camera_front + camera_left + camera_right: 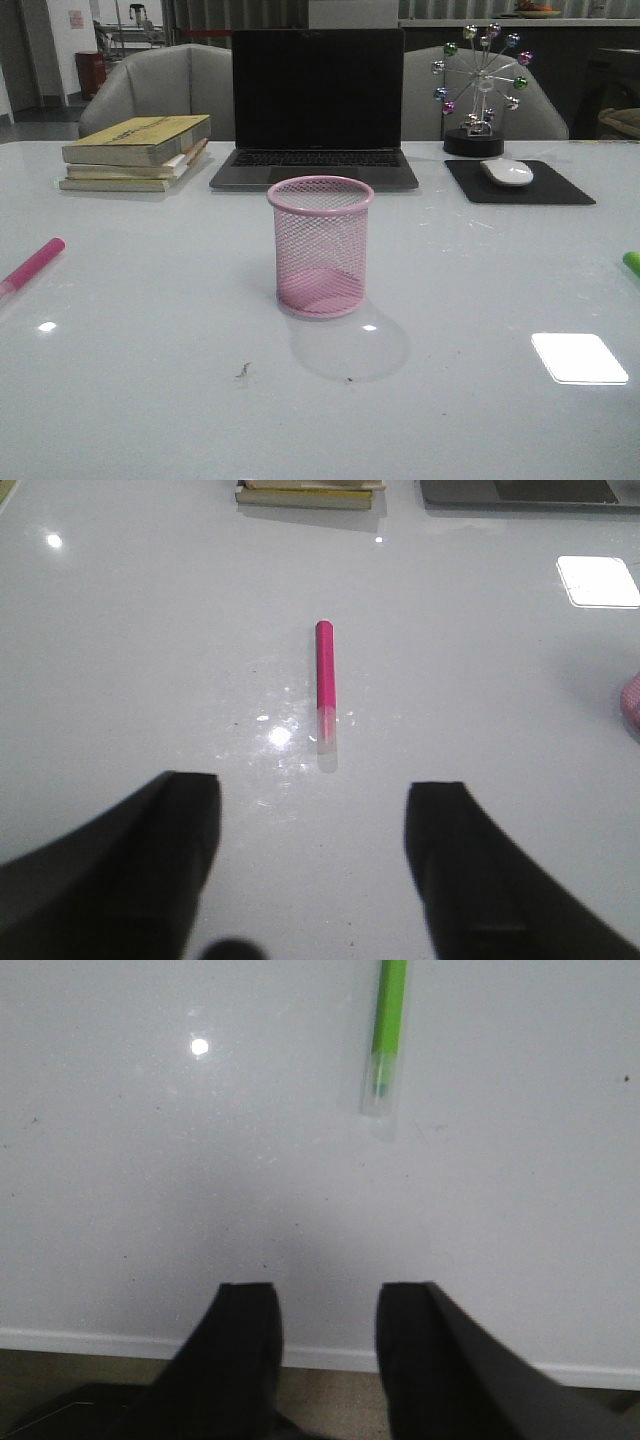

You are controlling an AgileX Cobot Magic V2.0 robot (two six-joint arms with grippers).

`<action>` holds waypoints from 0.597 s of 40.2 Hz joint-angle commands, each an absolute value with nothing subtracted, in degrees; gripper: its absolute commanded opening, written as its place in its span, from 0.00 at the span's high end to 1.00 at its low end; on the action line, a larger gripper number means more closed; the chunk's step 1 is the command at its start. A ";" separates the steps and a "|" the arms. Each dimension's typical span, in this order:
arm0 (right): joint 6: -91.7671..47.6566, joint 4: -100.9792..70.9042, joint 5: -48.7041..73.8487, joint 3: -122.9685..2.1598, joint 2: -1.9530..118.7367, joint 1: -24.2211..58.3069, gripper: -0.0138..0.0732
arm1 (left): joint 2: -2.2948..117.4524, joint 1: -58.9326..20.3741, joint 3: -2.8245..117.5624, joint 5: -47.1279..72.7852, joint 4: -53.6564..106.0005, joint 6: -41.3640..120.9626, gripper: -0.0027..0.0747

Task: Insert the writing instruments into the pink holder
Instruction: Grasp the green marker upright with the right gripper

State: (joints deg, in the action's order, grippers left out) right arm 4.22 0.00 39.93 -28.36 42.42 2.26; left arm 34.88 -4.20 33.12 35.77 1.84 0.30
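- Pink holder (pixel 320 246): cylinder of fine wire mesh, rolled rim, solid base; upright at the middle of the table (pixel 150 380), nothing inside.
- Pink marker (pixel 32 268): smooth round barrel with a clear cap; lying flat near the table's left edge, well apart from the holder.
- Green marker (pixel 632 263): glossy lime barrel with a clear cap; lying flat at the right edge.
- Left gripper (pixel 312 855): black fingers spread wide, holding nothing, near the pink marker's capped end.
- Right gripper (pixel 328 1345): black fingers parted, holding nothing, over the table edge.
- Behind: laptop (pixel 316 105), stacked books (pixel 137 152), mouse (pixel 507 172) on black pad (pixel 520 183), ferris-wheel ornament (pixel 480 90).
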 commanded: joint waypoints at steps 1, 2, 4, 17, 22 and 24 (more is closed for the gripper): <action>4.65 0.00 35.35 -30.82 45.34 2.00 0.29 | 35.32 -4.67 34.75 31.12 1.34 0.00 0.18; 5.07 0.31 34.82 -31.36 46.20 1.72 0.29 | 35.32 -5.01 34.75 30.95 1.34 0.00 0.19; 5.51 0.30 34.18 -32.37 48.59 0.92 0.29 | 35.32 -6.47 34.75 30.53 1.59 0.00 0.19; 5.71 0.42 32.87 -43.66 69.08 -3.63 0.29 | 35.32 -23.17 34.70 30.03 1.00 1.05 0.22; 5.66 0.55 31.76 -48.77 77.19 -3.63 0.29 | 35.32 -27.10 34.70 30.03 1.00 1.05 0.22; 5.66 0.62 31.23 -51.34 80.55 -3.63 0.29 | 35.32 -28.20 34.70 30.03 1.00 1.05 0.22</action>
State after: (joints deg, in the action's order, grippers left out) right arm 5.82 0.00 34.75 -46.42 77.46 -3.32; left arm 34.97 -26.18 33.12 34.48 1.13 0.81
